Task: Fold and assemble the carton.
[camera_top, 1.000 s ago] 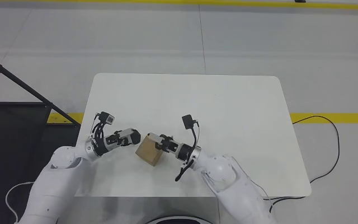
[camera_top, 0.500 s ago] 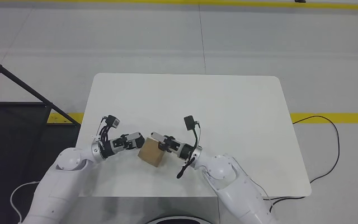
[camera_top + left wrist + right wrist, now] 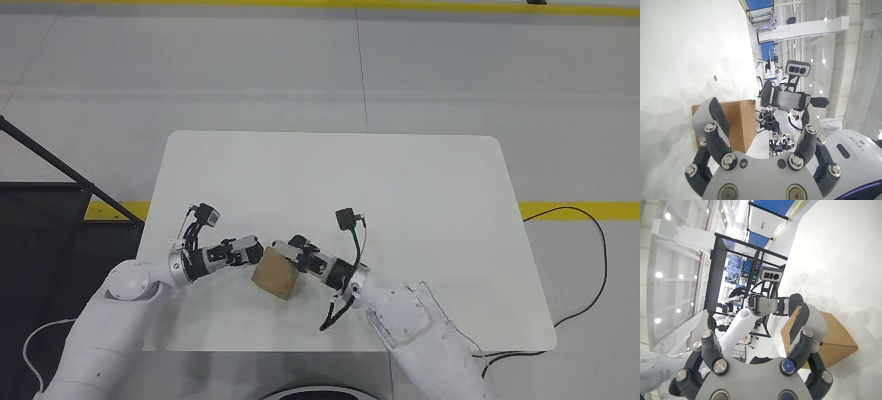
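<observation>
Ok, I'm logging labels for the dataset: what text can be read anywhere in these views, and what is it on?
Carton: no print on the faces that show.
Table: none.
Dark panel in the room behind: white lettering, too small to read.
White arm cover: a maker's mark, left unquoted.

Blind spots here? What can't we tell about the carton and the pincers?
Top view: flap state of the brown cardboard carton; too small, with the left pincer and right pincer at its far corners.
Left wrist view: whether that pincer touches the carton; its finger covers the near face.
Right wrist view: carton's near side, behind the pincer's finger.
</observation>
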{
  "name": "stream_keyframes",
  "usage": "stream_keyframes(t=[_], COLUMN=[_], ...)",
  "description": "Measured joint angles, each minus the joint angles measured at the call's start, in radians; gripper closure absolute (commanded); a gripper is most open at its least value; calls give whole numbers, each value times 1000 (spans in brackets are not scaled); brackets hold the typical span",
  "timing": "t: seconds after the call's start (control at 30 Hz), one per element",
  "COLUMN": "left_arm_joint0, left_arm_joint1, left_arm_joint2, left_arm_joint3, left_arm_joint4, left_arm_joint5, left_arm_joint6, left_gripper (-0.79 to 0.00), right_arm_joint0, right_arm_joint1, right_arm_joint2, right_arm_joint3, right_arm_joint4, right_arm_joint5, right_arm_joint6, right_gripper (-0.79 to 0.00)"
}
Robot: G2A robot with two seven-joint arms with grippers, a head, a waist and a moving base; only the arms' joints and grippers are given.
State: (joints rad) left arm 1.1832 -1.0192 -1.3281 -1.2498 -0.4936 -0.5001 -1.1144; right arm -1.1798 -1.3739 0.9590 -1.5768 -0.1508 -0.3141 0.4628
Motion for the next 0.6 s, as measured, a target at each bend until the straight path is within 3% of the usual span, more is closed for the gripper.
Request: stream_keyframes(t=[0.17,0.6], left_arm_joint0=[3,8], left_arm_joint1=[6,10], left_arm_joint2=[-23,-34], left_arm_joint3=[-15,-26], left_arm_joint4=[9,21], left_arm_joint5=[3,-6], left_arm_joint6=[-5,-17], left_gripper=[-785,-785], right_arm_joint0=[-79,-83], right_arm_joint1=[22,23], right_arm_joint2=[50,54], right_arm_joint3=[-88,-87], right_arm_joint4=[-97,-104], right_arm_joint5=[-57,-56], right_arm_joint6=[10,2], right_gripper=[-785,-785])
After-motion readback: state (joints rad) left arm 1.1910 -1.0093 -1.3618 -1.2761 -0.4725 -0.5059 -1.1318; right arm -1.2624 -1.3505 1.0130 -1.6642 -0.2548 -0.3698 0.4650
